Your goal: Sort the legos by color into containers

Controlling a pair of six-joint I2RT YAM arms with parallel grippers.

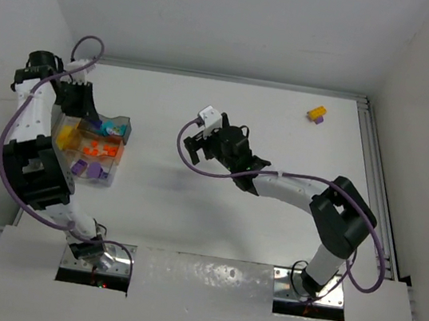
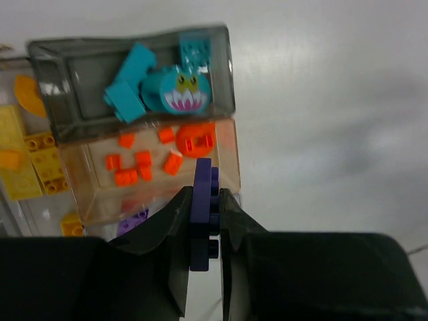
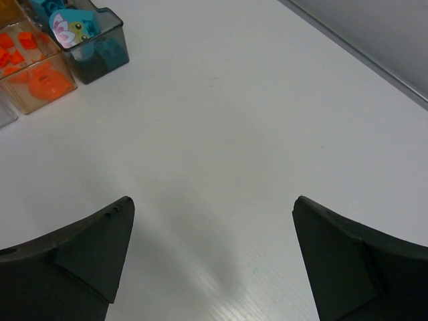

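My left gripper is shut on a dark purple lego, held on edge well above the back side of the containers. In the left wrist view the clear tray holds teal pieces, small orange legos, yellow bricks and a light purple brick. From above, the left gripper hangs over the tray. My right gripper is open with nothing in it, over bare table right of the tray; seen from above, the right gripper is mid-table.
A yellow lego with a purple piece beside it lies at the far right of the table, near the metal rail. White walls close in the left and back sides.
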